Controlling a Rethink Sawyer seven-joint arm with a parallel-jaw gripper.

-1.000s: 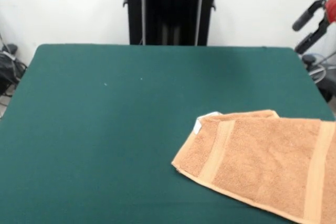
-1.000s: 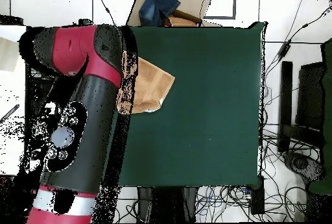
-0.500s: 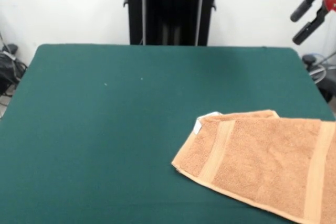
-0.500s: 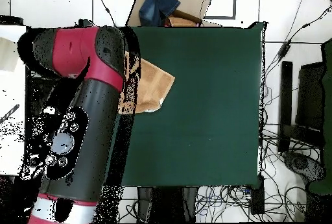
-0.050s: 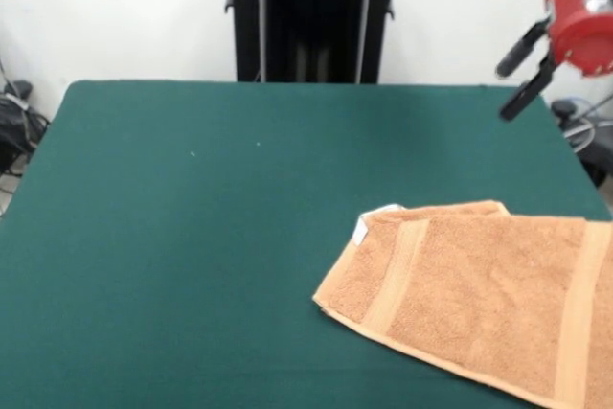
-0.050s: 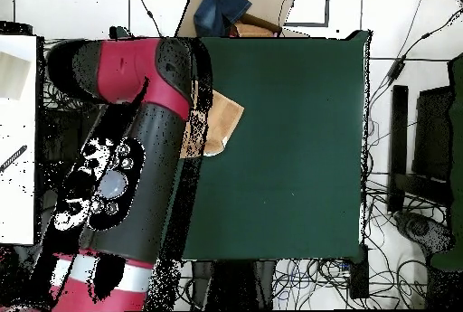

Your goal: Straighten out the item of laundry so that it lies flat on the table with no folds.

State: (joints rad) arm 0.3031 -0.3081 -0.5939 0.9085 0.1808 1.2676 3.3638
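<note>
We note the towel (image 5: 479, 299) lying at the table's (image 5: 192, 237) near right corner, one edge folded under. The gripper (image 5: 510, 80) hovers high above the towel, fingers apart, holding nothing.

Orange-tan towel (image 5: 479, 299) folded over, 2 woven bands, white tag; on green table (image 5: 192, 237), front-view right.
</note>
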